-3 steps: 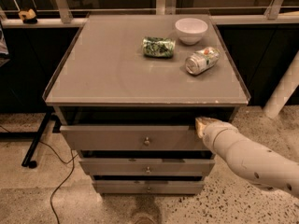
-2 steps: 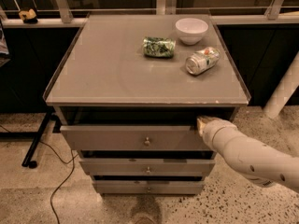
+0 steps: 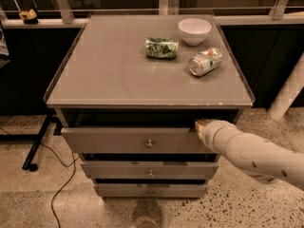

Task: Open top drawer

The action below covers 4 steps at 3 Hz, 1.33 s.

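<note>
Nearest the camera, at the foot of the cabinet, two narrower drawer fronts (image 3: 150, 180) sit closed. Just above them the top drawer (image 3: 118, 140) stands slightly pulled out under the bench (image 3: 109, 75), a dark gap showing behind its front. From the right, the white arm (image 3: 251, 153) reaches in, its end effector (image 3: 201, 126) at the drawer front's upper right edge; whether it is spread or pinching cannot be told. Farther back on the bench lie a tipped can (image 3: 205, 61), a green packet (image 3: 161, 48) and a white bowl (image 3: 194, 31).
</note>
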Motion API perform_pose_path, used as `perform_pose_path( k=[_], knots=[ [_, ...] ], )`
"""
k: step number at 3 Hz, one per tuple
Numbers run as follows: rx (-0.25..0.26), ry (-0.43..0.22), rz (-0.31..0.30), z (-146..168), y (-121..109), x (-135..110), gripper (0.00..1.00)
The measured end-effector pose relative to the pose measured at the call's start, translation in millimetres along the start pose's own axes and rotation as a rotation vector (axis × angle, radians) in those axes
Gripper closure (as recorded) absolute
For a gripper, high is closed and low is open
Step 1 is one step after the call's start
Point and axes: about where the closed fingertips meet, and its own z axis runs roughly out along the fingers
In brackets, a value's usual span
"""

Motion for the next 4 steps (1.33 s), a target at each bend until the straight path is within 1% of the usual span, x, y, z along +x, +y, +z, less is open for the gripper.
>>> perform_pose_path(
  k=[1,2,4],
  knots=[
    [0.001,0.005,-0.007,2.8,0.6,-1.3,1.00],
    [0.000,0.053,-0.026,6.6,-1.2,9.1,1.00],
    [-0.004,0.079,-0.032,3.4,-1.2,10.2,1.00]
  ],
)
